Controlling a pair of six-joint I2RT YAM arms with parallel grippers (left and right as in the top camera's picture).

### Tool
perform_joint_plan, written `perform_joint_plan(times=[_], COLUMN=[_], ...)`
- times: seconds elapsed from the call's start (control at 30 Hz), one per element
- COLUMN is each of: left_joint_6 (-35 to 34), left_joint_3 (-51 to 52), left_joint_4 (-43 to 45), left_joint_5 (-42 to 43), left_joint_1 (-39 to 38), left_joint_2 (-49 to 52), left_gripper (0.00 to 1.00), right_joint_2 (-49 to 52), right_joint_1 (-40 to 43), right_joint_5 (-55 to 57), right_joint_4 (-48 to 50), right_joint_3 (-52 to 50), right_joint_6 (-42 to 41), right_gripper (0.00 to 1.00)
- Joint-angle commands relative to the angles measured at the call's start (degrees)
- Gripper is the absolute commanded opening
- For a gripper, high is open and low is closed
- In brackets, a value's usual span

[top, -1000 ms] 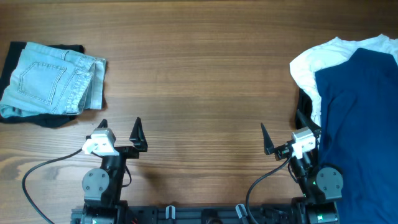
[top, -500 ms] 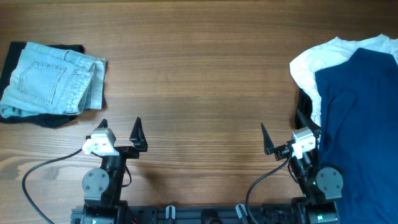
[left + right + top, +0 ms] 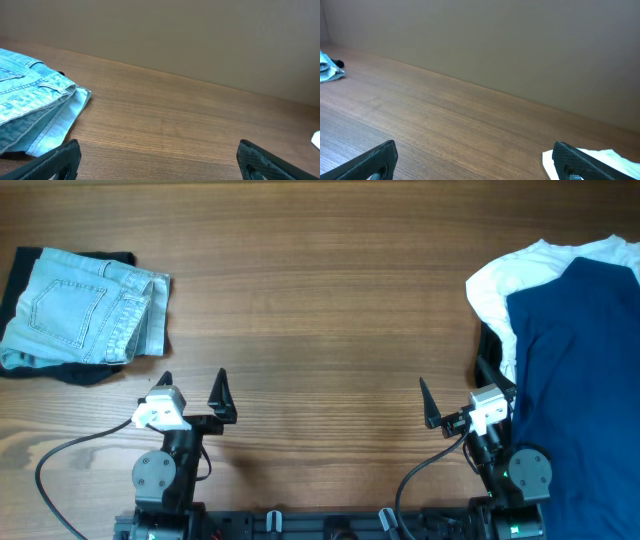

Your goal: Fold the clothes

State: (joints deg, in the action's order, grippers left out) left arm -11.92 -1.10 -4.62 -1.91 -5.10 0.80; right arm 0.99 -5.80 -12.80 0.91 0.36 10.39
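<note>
Whereas wrist views show wall [image 3: 495, 40], overhead shows shirt [image 3: 580, 390].

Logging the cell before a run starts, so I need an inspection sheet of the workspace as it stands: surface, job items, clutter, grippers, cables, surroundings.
Surface: wooden table, no spills or marks seen.
Job's things: deep-blue shirt unfolded at the right edge, lying over a white garment; folded light-blue jeans at far left, on top of a dark garment.
Clutter: nothing seen.
Grippers: left gripper and right gripper both open, holding nothing, near the front edge.
Cables: left cable and right cable, both black, loop through the air beside the grippers.
Surroundings: plain beige wall behind the table.
</note>
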Motion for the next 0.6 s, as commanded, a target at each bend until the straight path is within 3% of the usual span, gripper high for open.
perform_joint_plan(times=[0.0, 0.43, 0.57], left_joint_6=[-0.4, -0.6, -0.6], left_joint_3=[0.5, 0.5, -0.6], left_joint_4=[0.4, 0.9, 4.2], left_joint_5=[-1.2, 1.4, 2.6], left_joint_1=[0.4, 0.4, 0.4], left_joint_2=[-0.3, -0.3, -0.3], left_gripper=[1.00, 1.00, 1.00], right_joint_2=[0.0, 0.0, 0.0], right_joint_1=[-0.1, -0.1, -0.1], right_joint_5=[0.9, -3.0, -4.5], right_joint_4=[0.3, 0.9, 4.2], right_joint_3=[-0.1, -0.1, 0.7], right_joint_6=[0.1, -0.6, -9.9], right_gripper=[1.00, 1.00, 1.00])
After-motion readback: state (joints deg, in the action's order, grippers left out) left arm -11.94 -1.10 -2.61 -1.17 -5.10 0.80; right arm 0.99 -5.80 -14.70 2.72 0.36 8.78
